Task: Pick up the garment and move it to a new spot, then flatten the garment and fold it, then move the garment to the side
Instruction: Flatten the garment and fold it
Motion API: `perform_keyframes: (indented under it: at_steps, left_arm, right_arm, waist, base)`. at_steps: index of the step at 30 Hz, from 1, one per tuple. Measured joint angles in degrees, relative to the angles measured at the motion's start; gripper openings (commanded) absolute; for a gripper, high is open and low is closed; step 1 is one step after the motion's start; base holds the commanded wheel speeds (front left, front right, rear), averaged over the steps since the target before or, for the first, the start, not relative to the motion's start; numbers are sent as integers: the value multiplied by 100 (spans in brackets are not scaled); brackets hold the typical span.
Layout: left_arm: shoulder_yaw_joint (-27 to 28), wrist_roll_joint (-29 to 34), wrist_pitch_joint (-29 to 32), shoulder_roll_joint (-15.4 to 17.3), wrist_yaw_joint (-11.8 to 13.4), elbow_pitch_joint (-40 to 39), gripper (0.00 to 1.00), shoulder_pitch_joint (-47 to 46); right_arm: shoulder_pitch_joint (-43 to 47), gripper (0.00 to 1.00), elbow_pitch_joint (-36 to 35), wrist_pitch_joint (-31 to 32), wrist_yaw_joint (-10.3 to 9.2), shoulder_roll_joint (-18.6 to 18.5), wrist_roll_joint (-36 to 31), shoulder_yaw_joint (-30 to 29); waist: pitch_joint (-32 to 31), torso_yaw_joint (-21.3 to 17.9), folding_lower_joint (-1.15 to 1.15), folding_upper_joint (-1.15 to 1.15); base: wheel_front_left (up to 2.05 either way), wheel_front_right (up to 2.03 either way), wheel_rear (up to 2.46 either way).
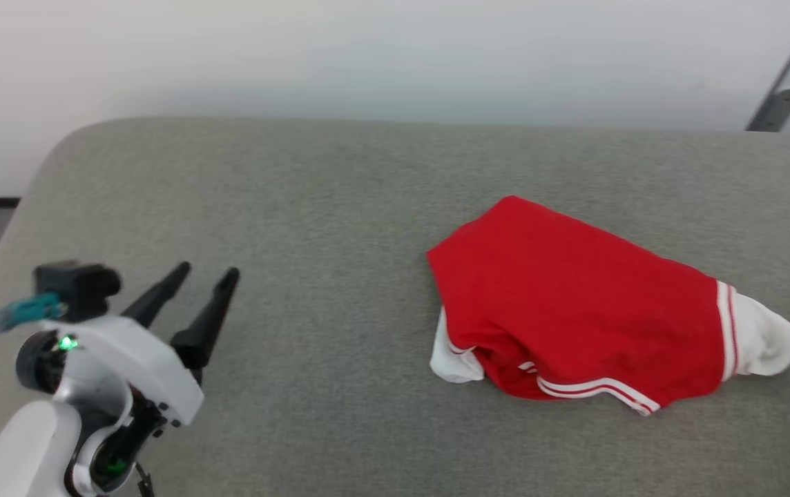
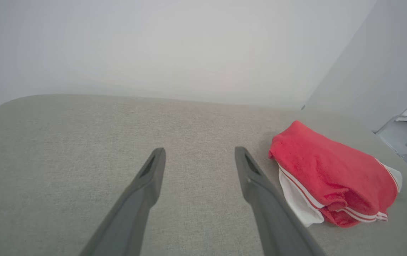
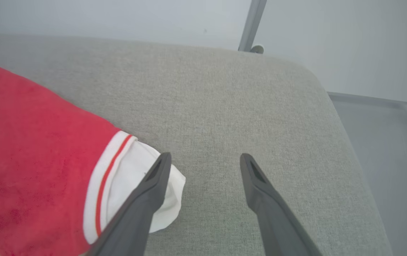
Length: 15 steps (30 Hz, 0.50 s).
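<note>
Lying in a loose folded bundle on the right half of the grey cushion (image 1: 312, 207), the garment (image 1: 574, 304) shows red cloth, striped trim and white cloth poking out at both ends. The left gripper (image 1: 207, 270) hovers well apart from it, fingers spread with nothing between them. The right gripper (image 3: 204, 158) is just beside the right-hand sleeve (image 3: 121, 188), fingers spread and empty, one finger (image 3: 146, 199) crossing the sleeve's edge.

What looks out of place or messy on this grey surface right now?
The garment lies as a lopsided, rumpled bundle on the grey surface: a white sleeve pokes out at each end, and the striped trim runs crooked along its near edge. Nothing looks spilled or torn.
</note>
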Motion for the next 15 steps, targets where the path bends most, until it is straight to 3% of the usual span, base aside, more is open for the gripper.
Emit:
perform_keyframes:
  at_steps: [8,15]
  left_arm:
    - [-604,-283,1511,-23,65,-148,100,-582]
    - [-1038,-439,2428,-155,80,54,100,-975]
  right_arm:
    - [97,100,-708,-983,0,586,-469,-266]
    - [234,100,-1181,-1528,0,1230,-826,-423]
  waist:
    - [-71,-485,0,0]
    - [-69,-869,0,0]
  base:
    - [0,0,0]
    - [0,0,0]
